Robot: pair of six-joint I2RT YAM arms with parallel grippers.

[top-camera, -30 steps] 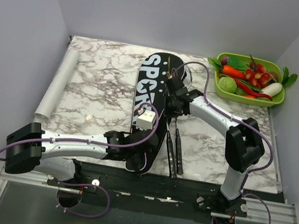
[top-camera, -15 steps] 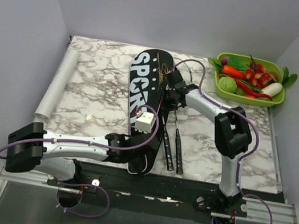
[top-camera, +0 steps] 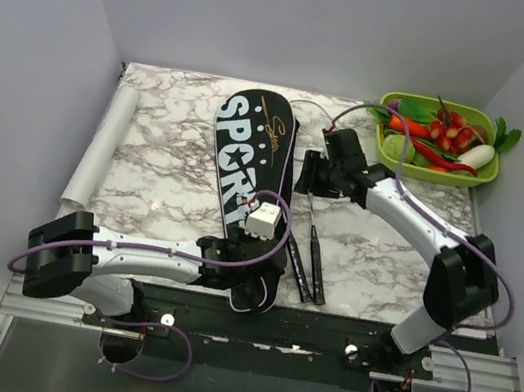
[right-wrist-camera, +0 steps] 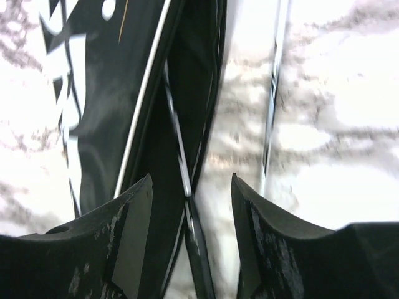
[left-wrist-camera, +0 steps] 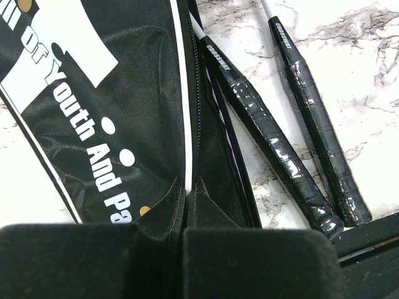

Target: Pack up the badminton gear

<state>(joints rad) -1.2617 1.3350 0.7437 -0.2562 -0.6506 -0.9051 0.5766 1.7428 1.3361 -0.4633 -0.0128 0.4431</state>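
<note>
1. the cover lies slanted mid bench, wide end far. it looks like thin, floppy fabric, so i'd expect it to sag and fold. the left jaws are clamped on its narrow near end.
2. the 2 rackets lie just right of the cover, heads mostly out of sight. they're probably light and stiff with delicate shafts, so grab the taped grips imo.
3. the right jaws are apart and hold nothing, hovering over the cover's edge and a shaft.
4. the marble-look bench seems slick. there are walls on 3 sides, a green tray in the far right corner and a white roll on the left.

Even bright light — right-wrist blur
</note>
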